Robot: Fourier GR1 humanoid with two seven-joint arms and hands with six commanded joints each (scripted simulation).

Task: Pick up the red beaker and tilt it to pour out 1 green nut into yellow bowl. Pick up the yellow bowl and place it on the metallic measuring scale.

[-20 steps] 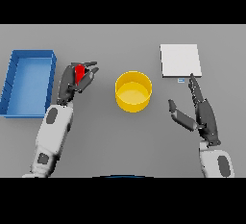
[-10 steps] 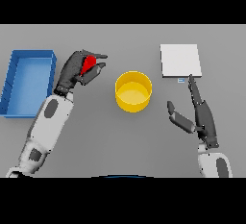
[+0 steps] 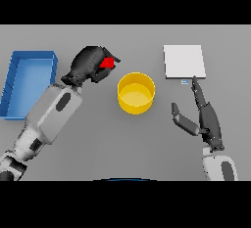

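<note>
Desk (image 3: 98, 144) fills the frame, grey, with a blue tray (image 3: 29, 82) at the left edge and the metallic measuring scale (image 3: 184, 61) as a pale square at upper right. Yellow bowl (image 3: 136, 92) stands upright at the centre, apart from both, and no nut can be made out inside it. Left hand (image 3: 88, 64), coming in from the lower left, sits in the upper left-centre with its fingers clenched around the red beaker (image 3: 107, 62), which is raised just left of the bowl and near its rim; only a small red patch shows past the fingers. Right hand (image 3: 206, 117) rests at lower right below the scale, fingers released and straight, pointing up toward the scale. By my reading the pour is the step in hand: the beaker is gripped and carried near the bowl but not yet over it. Next it needs shifting right over the opening, then tipping gently so a single green nut drops. The visible red end points right toward the bowl, suggesting a roughly left-to-right long axis, though the fingers hide too much to be sure.
</note>
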